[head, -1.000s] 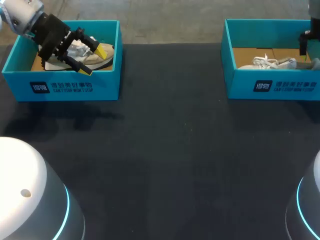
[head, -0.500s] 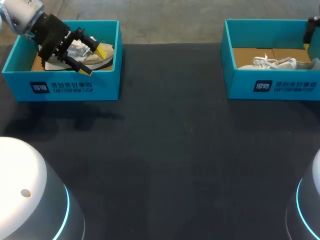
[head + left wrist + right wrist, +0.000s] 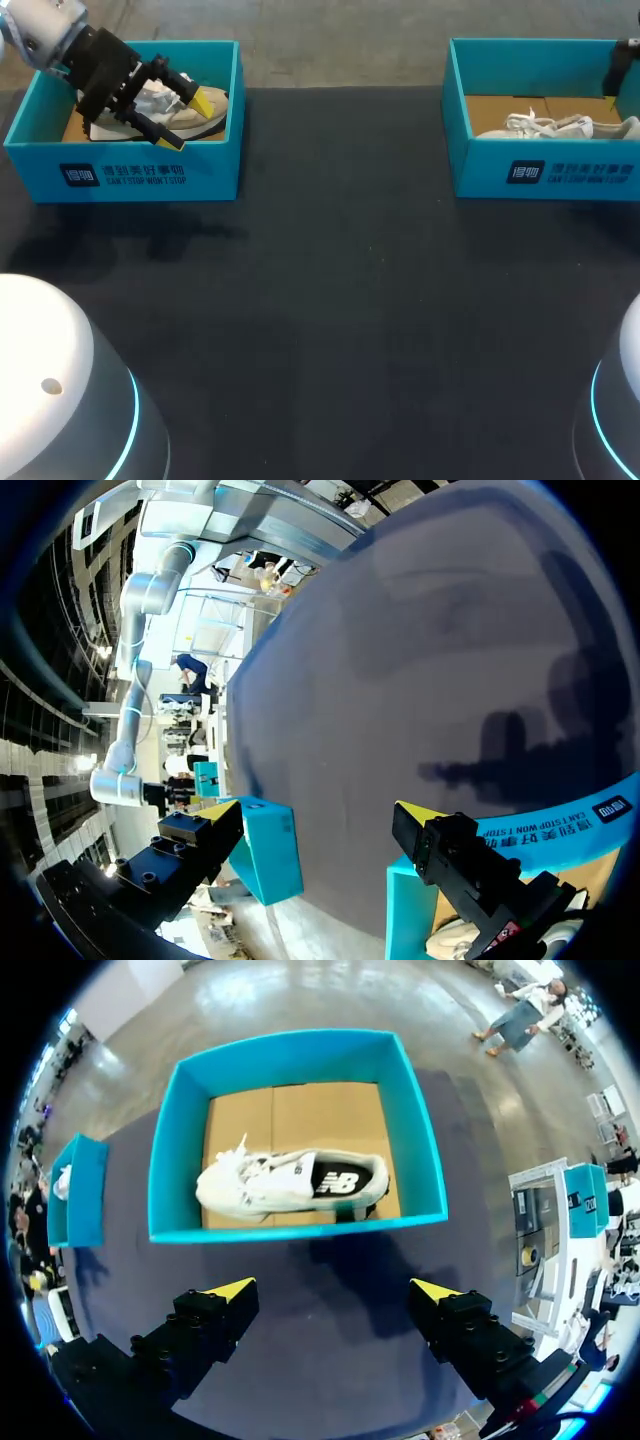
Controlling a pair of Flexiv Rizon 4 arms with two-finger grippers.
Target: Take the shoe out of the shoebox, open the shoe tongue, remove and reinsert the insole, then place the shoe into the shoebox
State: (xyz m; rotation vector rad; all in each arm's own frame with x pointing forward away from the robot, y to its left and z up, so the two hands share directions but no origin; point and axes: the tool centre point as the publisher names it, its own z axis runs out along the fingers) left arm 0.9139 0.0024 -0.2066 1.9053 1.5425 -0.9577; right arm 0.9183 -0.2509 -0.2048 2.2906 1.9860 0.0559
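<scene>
Right wrist view: the wide-open right tool hangs over the table just in front of the blue cardboard box with the white lace-up shoe. It should move forward over the shoe, then drop and pinch its middle.

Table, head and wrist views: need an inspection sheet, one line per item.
Surface: dark matte table, flat.
Job's things: beige sneaker inside the left teal cardboard shoebox; white lace-up sneaker on the brown floor of the right teal cardboard shoebox.
Clutter: nothing seen.
Grippers: left gripper open, high above the table by the left box's front edge; right gripper open, above the table beside the right box, holding nothing.
Cables: nothing seen.
Surroundings: people, workstations and concrete floor around the table.
</scene>
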